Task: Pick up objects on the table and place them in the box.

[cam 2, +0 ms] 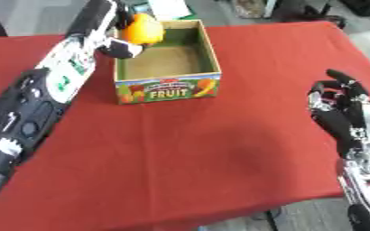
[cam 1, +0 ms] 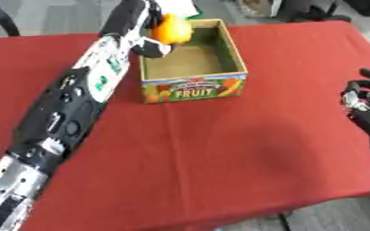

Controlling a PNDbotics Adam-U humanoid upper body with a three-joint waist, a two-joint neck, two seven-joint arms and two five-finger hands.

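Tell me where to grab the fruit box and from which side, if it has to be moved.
Probably best to take the fruit box by its right wall, coming in from the right with the open right hand. The top is open, so the wall's rim can be pinched, and the left hand holds the orange fruit at the box's left rim.

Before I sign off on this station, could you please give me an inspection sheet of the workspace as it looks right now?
Surface: table with red cloth, bare apart from the box.
Job's things: orange fruit held over the left side of the open cardboard box, labelled FRUIT; box interior looks empty.
Clutter: nothing seen.
Hands: left hand curled round the fruit; right hand idle at the table's right edge, fingers relaxed.
Cables: nothing seen.
Surroundings: grey floor, dark shapes beyond the far edge.
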